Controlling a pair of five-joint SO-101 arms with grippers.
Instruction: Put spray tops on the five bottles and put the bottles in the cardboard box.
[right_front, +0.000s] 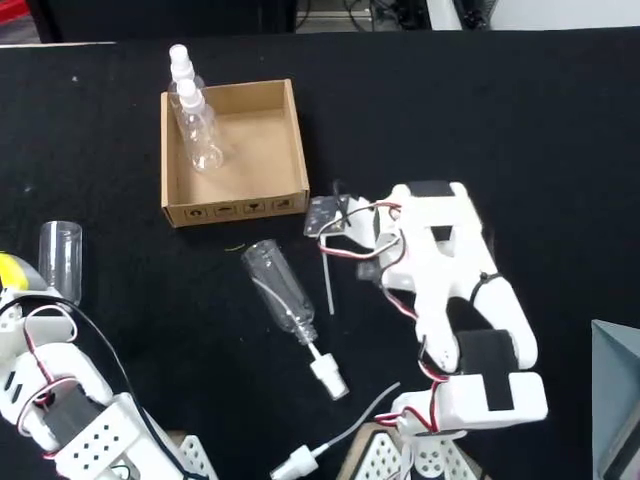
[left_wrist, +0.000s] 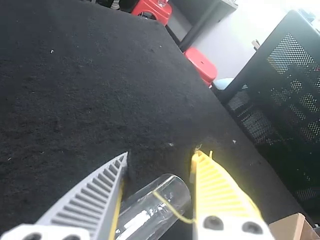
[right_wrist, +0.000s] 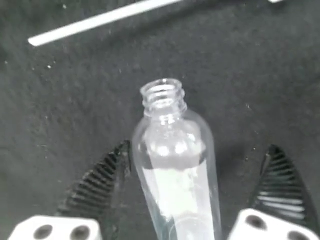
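Observation:
A clear bottle (left_wrist: 155, 205) without a top sits between the grey and yellow fingers of my left gripper (left_wrist: 160, 160), which is shut on it. In the high view that bottle (right_front: 60, 258) is at the table's left edge, flat end up. Another topless bottle (right_wrist: 172, 165) lies on the black table between the black fingers of my open right gripper (right_wrist: 199, 147), its neck pointing away. A third topless bottle (right_front: 280, 288) lies mid-table, with a spray top (right_front: 330, 378) just off its neck. The cardboard box (right_front: 290, 130) holds two capped bottles (right_front: 197, 125).
A second spray top (right_front: 295, 463) with its tube lies near the front edge. A third spray top's white tube (right_front: 327, 280) lies between the middle bottle and the right arm (right_front: 440, 250). A grey object (right_front: 615, 400) stands at the right edge.

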